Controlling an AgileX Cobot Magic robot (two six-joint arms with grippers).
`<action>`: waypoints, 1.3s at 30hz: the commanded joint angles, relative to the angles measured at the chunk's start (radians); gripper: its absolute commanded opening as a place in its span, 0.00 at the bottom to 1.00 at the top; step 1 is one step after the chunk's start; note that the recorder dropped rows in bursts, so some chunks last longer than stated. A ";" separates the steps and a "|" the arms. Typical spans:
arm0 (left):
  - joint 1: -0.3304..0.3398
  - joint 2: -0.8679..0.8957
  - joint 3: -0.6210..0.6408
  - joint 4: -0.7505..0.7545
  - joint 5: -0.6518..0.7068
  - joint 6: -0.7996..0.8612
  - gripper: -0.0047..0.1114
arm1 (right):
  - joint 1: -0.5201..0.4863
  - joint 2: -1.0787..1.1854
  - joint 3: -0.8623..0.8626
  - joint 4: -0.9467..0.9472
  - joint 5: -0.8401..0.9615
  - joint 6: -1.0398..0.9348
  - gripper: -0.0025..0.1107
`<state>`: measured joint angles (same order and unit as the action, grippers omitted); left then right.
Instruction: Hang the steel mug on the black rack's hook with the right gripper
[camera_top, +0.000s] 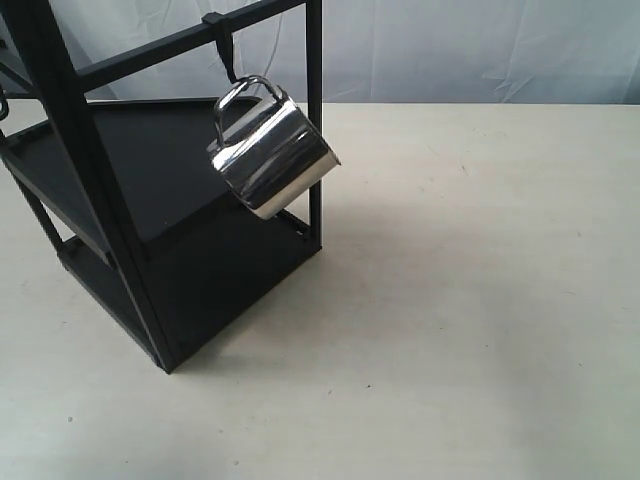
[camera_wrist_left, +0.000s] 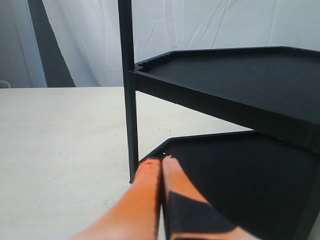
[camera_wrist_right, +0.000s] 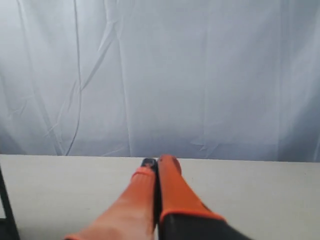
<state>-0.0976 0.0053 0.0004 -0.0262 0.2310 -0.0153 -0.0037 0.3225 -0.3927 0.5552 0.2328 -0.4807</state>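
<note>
Steel mug (camera_top: 272, 155) is the thing to find first, and it hangs by its thin looped handle (camera_top: 243, 97) from the hook (camera_top: 226, 48) on the top crossbar of the black rack (camera_top: 110, 190), tilted with its mouth turned up and to the right, its body clear of both shelves and just beside the rack's far right post; going from the left side, the left gripper (camera_wrist_left: 161, 161) sits low beside the rack's lower shelf (camera_wrist_left: 250, 185), its orange fingers (camera_wrist_left: 147, 185) pressed together on nothing, close to a corner post (camera_wrist_left: 128, 90); in the middle stands the rack with the mug on it, and no arm shows in the exterior view; on the right side, the right gripper (camera_wrist_right: 157, 162) has its orange pads (camera_wrist_right: 172, 185) closed together and empty, pointing over bare table (camera_wrist_right: 250, 200) toward the pale curtain (camera_wrist_right: 200, 75), well apart from the mug; judging from this, the hanging step looks done and the arm is in retreat or at rest; the next move, if any, seems to call only for keeping clear of the rack so the mug is not knocked off its hook.
</note>
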 joint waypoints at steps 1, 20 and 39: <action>-0.004 -0.005 0.000 0.005 -0.006 -0.001 0.05 | -0.048 -0.080 0.121 -0.040 -0.065 0.049 0.01; -0.004 -0.005 0.000 0.005 -0.006 -0.001 0.05 | -0.088 -0.139 0.376 -0.340 -0.086 0.408 0.01; -0.004 -0.005 0.000 0.005 -0.006 -0.001 0.05 | -0.088 -0.139 0.393 -0.428 0.015 0.408 0.01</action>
<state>-0.0976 0.0053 0.0004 -0.0199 0.2310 -0.0153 -0.0864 0.1887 -0.0028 0.1371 0.2508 -0.0716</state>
